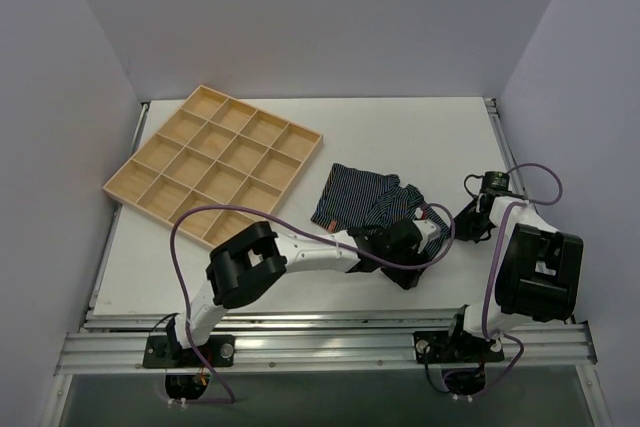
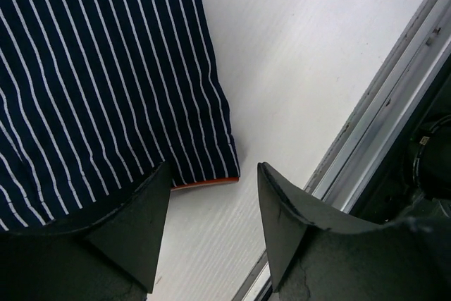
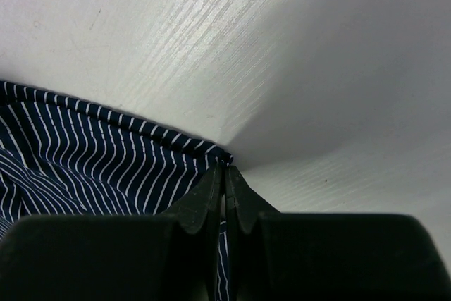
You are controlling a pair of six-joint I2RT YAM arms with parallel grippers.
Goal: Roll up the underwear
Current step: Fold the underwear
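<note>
Underwear [image 1: 355, 195] lies on the white table [image 1: 400, 137], a bit right of centre and just off the right corner of the wooden tray [image 1: 263, 111]. It is dark navy with thin white stripes. The part nearer the tray lies fairly flat, while the side toward the arms is bunched and rumpled.

From overhead, the left arm stretches across the near part of the table, and the left gripper [image 1: 420, 235] sits at the garment's near right edge. Seen from its wrist, the left gripper [image 2: 213, 174] has its fingers [image 2: 141, 230] well apart. They straddle a corner of the underwear [image 2: 91, 68] where a thin reddish-orange hem shows. One finger is over the striped cloth and the other is over bare table, with the metal rail [image 2: 394, 96] running close beside it.

The right arm is folded up at the right side of the table, and the right gripper [image 1: 458, 222] is low by the cloth's far right tip. Seen from its wrist, the right gripper [image 3: 225, 170] has its fingers pressed tight together on a corner of the underwear [image 3: 91, 160]. Stripes show in the slit between them, and the fabric spreads away to the left over the table.
</note>
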